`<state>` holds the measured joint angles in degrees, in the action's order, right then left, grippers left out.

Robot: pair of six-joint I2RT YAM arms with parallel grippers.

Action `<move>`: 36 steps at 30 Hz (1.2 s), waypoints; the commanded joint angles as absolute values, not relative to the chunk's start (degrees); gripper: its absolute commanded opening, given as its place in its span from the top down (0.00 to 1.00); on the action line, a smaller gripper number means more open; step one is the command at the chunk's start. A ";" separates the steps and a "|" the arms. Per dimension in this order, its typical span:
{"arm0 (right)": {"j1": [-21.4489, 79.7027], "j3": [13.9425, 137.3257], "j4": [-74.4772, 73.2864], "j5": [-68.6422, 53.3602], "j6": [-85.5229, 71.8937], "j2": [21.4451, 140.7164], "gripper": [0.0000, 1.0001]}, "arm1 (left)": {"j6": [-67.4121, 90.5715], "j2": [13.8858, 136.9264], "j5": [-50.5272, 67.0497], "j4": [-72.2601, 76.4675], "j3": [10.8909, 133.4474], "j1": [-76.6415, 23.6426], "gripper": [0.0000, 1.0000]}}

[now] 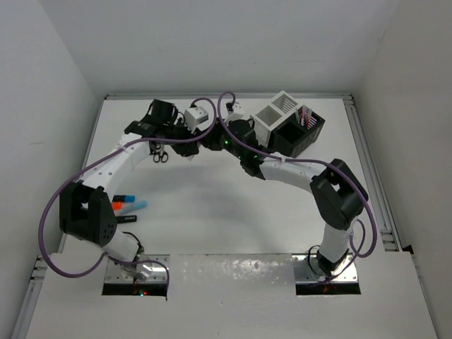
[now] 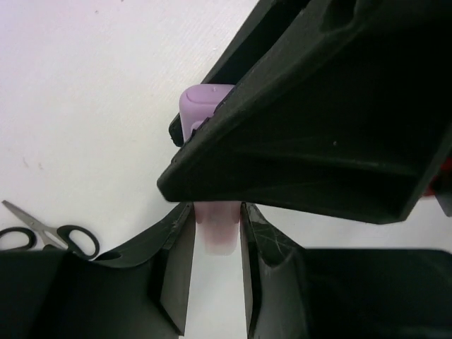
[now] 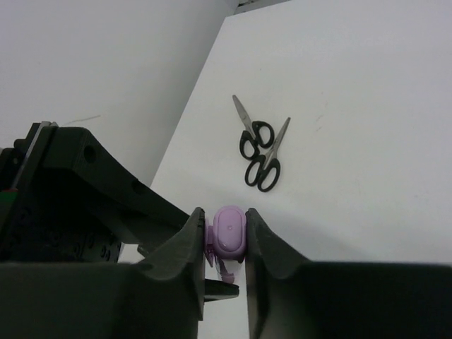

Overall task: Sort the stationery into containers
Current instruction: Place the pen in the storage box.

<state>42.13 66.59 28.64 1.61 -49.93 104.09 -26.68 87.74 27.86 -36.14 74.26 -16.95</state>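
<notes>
A purple highlighter is held between both grippers above the table, just left of the middle. My right gripper is shut on its cap end. My left gripper is shut on its other end, with the right gripper's black body just above. In the top view the two grippers meet, left and right, and hide the highlighter. Two black-handled scissors lie crossed on the table. Orange and blue highlighters lie at the left. The joined white and black organiser boxes stand at the back right.
Several pens stand in the black box. A dark item lies beside the orange and blue highlighters. A purple cable loops over both wrists. White walls close in the table at the left, back and right.
</notes>
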 commanded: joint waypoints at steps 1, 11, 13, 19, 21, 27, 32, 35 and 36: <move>42.45 70.66 31.91 0.80 -50.80 105.47 0.86 | -26.46 86.39 28.39 -34.89 77.08 -17.84 1.00; 36.06 65.66 25.16 4.03 -41.68 98.01 1.00 | -22.15 84.99 22.68 -35.68 79.10 -14.33 0.00; 33.59 65.39 21.90 6.76 -35.79 93.79 1.00 | -22.76 83.15 19.96 -36.74 77.88 -12.22 0.00; 21.11 68.19 9.15 14.06 -23.65 88.51 1.00 | -23.82 78.49 10.66 -39.72 73.04 -5.91 0.00; 17.76 69.51 6.25 14.94 -20.50 89.21 1.00 | -22.16 78.66 8.54 -41.47 73.56 -3.62 0.00; 12.93 71.55 3.16 19.60 -17.31 92.11 1.00 | -20.29 79.98 0.61 -46.13 77.70 3.13 0.00; 10.11 67.68 5.88 16.35 -20.21 94.48 1.00 | -26.01 78.58 -1.56 -46.58 73.75 5.45 0.02; 9.85 64.78 8.08 17.22 -20.83 95.27 1.00 | -29.08 78.22 -5.62 -46.84 69.79 5.19 0.06; 9.84 64.34 8.35 17.31 -20.83 95.53 1.00 | -29.35 78.14 -6.32 -46.85 68.74 5.36 0.06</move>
<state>10.15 65.87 4.91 16.69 -20.47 95.07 -25.78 79.48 -1.76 -45.89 71.26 5.45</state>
